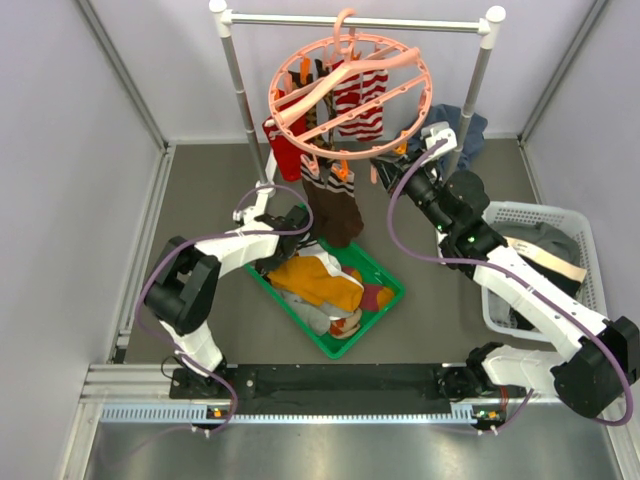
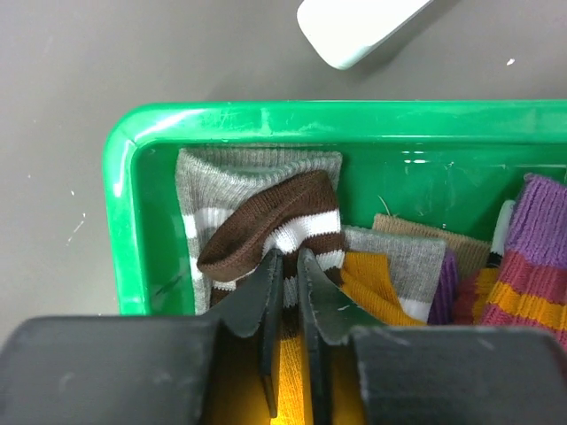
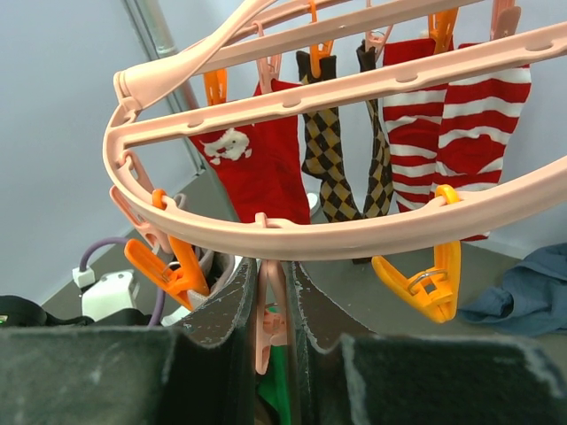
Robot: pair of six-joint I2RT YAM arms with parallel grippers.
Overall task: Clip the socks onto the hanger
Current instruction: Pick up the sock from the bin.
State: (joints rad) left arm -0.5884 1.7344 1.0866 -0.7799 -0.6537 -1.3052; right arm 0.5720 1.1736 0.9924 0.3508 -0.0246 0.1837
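The salmon-pink ring hanger [image 1: 350, 85] hangs by its hook from the rail, and its rim fills the right wrist view [image 3: 354, 235]. Red [image 3: 257, 164], checkered [image 3: 323, 150] and red-and-white striped socks [image 3: 452, 133] are clipped to it, and a dark brown sock [image 1: 335, 205] hangs at its near side. My right gripper [image 1: 388, 160] is shut on a pink clip [image 3: 273, 305] under the rim [image 3: 275, 266]. My left gripper [image 1: 298, 228] is down in the green tray [image 2: 124, 204], shut [image 2: 290, 258] on a brown sock with white stripes [image 2: 275, 217]. Grey, mustard [image 2: 372, 283] and purple socks lie around it.
The silver rail [image 1: 355, 20] with white joints stands at the back; its white foot [image 2: 354, 27] lies just beyond the tray. A white basket [image 1: 575, 225] of garments is at the right. A blue-grey cloth [image 1: 470, 128] lies at the back right. Orange clips [image 3: 430, 279] hang beside my right fingers.
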